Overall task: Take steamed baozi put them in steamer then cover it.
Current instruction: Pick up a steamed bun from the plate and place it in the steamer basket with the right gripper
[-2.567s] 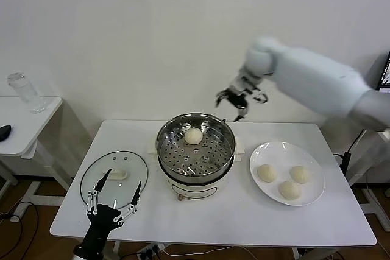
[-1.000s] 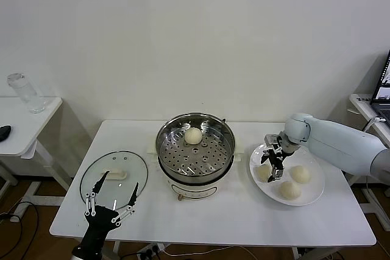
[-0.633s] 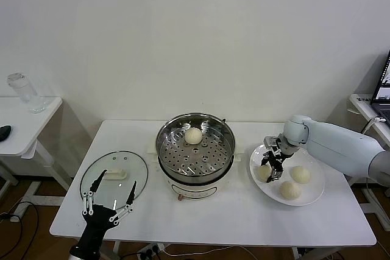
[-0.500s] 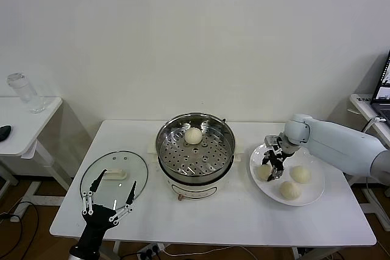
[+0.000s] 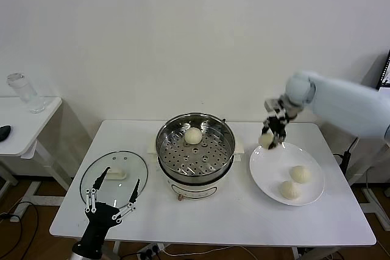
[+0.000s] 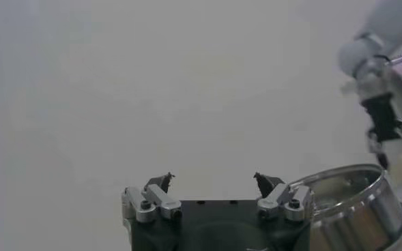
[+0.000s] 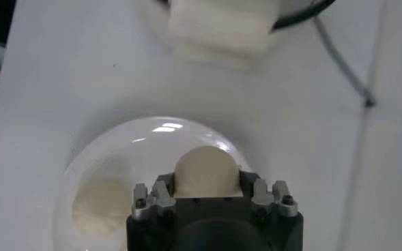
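You had the table (image 5: pixel 244 223) across the lower half of the frame, and the steamer (image 5: pixel 195 150) stood at its centre with one baozi (image 5: pixel 193 135) already inside, as before. The white plate (image 5: pixel 268 168) at the right held three buns half a second ago; now only two (image 5: pixel 295 182) remained on it. The cover (image 5: pixel 114 178) lay flat at the lower left, unchanged. Your right gripper (image 5: pixel 269 138) had risen from the plate and was clenched on the third bun (image 5: pixel 265 140), above the plate's upper left edge. Your left gripper (image 5: pixel 113 194) stayed spread apart over the cover, grasping nothing.
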`<state>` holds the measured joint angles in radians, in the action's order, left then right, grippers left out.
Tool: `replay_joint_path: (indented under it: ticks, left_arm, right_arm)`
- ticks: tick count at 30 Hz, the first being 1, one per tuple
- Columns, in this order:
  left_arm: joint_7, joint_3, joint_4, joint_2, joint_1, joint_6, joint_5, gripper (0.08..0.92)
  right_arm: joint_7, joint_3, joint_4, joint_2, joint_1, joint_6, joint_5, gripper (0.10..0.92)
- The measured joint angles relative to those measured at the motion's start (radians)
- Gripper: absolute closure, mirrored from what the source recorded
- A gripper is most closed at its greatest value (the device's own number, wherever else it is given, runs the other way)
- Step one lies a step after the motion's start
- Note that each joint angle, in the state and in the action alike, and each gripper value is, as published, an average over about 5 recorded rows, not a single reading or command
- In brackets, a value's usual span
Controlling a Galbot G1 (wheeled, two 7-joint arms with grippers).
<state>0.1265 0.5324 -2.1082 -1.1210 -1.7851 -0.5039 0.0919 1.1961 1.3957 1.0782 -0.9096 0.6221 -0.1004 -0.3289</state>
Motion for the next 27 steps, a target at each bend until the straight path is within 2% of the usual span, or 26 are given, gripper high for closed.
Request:
replay_joint_path:
  ticks: [12, 27]
  left_arm:
    - [0.004, -0.017, 0.007, 0.004, 0.019, -0.001, 0.0, 0.177]
    - [0.007, -0.014, 0.006, -0.002, 0.026, -0.004, 0.0, 0.177]
  right_arm:
    - [-0.001, 0.122, 0.095, -0.197, 0.221, -0.079, -0.225, 0.385]
    - [-0.157, 0.213, 0.071, -0.48, 0.167, -0.172, -0.399, 0.398]
